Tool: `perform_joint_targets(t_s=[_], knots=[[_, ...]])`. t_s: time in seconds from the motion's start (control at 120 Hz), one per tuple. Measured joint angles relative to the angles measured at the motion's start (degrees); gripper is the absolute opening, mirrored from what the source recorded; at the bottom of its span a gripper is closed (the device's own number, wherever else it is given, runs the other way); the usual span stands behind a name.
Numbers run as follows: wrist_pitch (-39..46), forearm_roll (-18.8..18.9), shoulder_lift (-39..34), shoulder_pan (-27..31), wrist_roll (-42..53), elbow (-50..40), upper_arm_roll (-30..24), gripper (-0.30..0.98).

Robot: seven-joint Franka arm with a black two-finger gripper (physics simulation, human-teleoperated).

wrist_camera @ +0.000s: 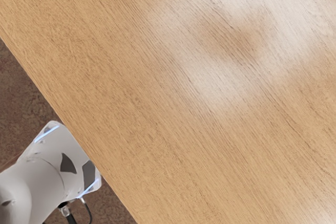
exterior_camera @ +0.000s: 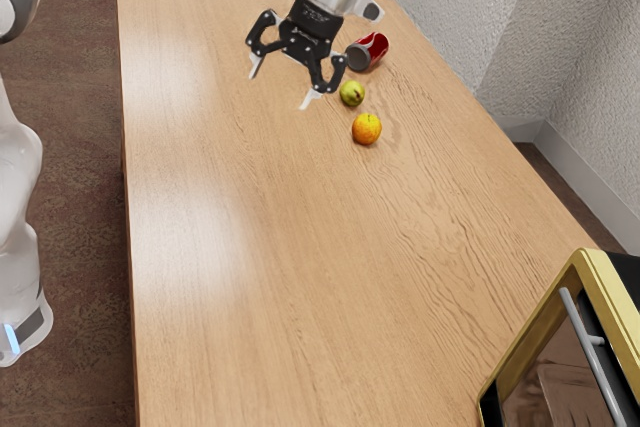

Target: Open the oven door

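In the exterior view my gripper [exterior_camera: 281,93] hangs above the table's far end, its two fingers spread wide with nothing between them. The oven [exterior_camera: 578,347] stands at the lower right of the exterior view, far from my gripper and partly cut off by the picture's edge. A grey bar handle [exterior_camera: 592,362] runs along its front, over a dark glass door [exterior_camera: 565,394] in a yellow frame. The door looks shut.
A red can [exterior_camera: 372,48] lies on its side near my gripper, with a green pear [exterior_camera: 352,93] and an orange fruit [exterior_camera: 367,129] beside it. The wrist view has the wooden table [wrist_camera: 157,103] and the white arm base [wrist_camera: 47,169] beyond its edge.
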Motion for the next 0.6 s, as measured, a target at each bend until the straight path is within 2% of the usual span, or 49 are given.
perform_joint_targets(t_s=[0.133, 0.233, 0.283, 0.417, 0.483, 0.6], knots=[[6.5, -1.1, -0.1, -0.5, -14.3, -0.1, -0.4, 0.69], [9.2, -3.9, 0.2, -4.8, -23.2, 1.9, -1.9, 0.69], [10.2, -4.7, 2.9, -6.1, -27.3, 7.1, -5.5, 0.69], [13.0, -5.6, 11.9, -9.8, -36.4, 19.1, -20.2, 0.69], [16.9, -3.7, 17.3, -14.1, -39.9, 23.3, -23.2, 0.69], [25.4, 1.4, 26.4, -18.0, -44.4, 30.3, -24.4, 0.69]])
